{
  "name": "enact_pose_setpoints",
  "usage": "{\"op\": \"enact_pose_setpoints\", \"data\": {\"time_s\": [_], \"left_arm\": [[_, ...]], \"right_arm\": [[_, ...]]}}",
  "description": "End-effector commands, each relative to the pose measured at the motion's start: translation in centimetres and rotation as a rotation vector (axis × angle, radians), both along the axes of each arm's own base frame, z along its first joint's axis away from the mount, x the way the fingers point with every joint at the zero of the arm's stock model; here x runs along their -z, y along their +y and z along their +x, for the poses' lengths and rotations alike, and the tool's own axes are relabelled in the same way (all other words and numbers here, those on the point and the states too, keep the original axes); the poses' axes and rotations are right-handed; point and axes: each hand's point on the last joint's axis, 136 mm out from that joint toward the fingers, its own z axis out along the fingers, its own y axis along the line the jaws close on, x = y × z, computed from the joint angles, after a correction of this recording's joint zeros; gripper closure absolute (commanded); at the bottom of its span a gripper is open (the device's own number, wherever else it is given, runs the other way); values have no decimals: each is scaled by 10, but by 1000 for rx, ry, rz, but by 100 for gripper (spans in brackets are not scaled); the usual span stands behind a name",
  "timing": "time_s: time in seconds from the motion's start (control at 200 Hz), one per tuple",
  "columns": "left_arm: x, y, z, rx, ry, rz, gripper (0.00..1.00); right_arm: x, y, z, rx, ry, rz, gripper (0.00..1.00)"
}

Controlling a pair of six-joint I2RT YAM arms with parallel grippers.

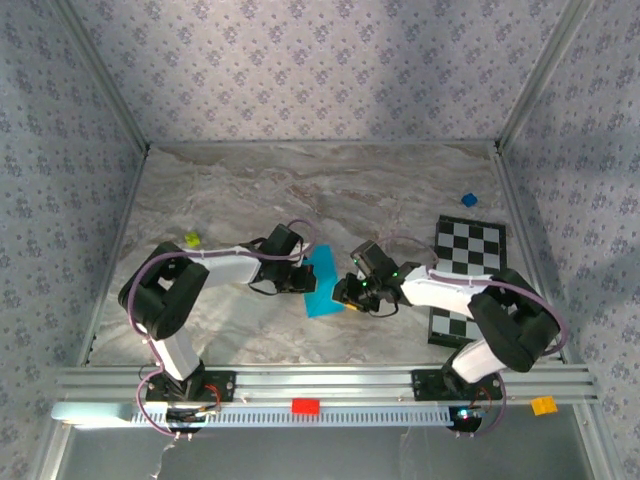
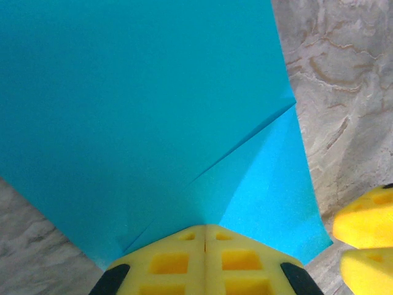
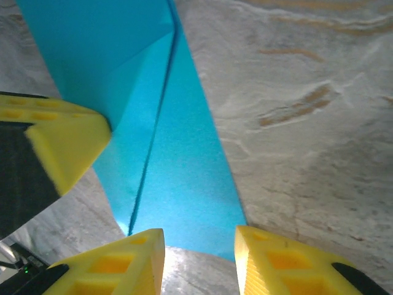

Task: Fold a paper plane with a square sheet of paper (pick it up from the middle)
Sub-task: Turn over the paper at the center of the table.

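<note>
The cyan square sheet of paper (image 1: 322, 283) lies mid-table, folded into a long narrow shape with diagonal creases (image 2: 245, 144). My left gripper (image 1: 304, 276) is at its left edge. Its yellow fingertips (image 2: 204, 232) are pressed together where the folded layers meet, shut on the paper's edge. My right gripper (image 1: 347, 293) sits at the paper's right side, open. Its two yellow fingers (image 3: 126, 264) straddle the near end of the folded strip (image 3: 178, 184), which lies just ahead of them without touching. The left gripper's finger (image 3: 64, 138) rests against the paper's far-left edge.
A black-and-white checkered board (image 1: 468, 280) lies under the right arm. A tiny dark blue cube (image 1: 469, 199) sits behind it, and a small yellow-green piece (image 1: 192, 240) lies at the left. A red block (image 1: 305, 406) and an orange one (image 1: 543, 405) sit on the front rail.
</note>
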Motion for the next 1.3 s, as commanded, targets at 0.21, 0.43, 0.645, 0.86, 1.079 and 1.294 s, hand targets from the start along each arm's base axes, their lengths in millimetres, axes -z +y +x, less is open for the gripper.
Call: {"op": "enact_pose_setpoints", "data": {"time_s": [0.21, 0.43, 0.645, 0.86, 1.079, 1.294], "left_arm": [[18, 11, -16, 12, 46, 44, 100], [16, 9, -15, 7, 48, 28, 100], [15, 7, -16, 1, 51, 7, 100], [13, 7, -14, -13, 51, 4, 100], [10, 6, -13, -17, 46, -11, 100], [5, 3, -8, -46, 40, -33, 100]], "right_arm": [[1, 12, 7, 19, 6, 2, 64], [-17, 30, 26, 21, -51, 92, 68], [-17, 32, 42, 34, -48, 127, 63], [-14, 31, 53, 51, -65, 132, 61], [-10, 23, 61, 83, -85, 193, 66], [0, 25, 66, 102, -91, 246, 71]]}}
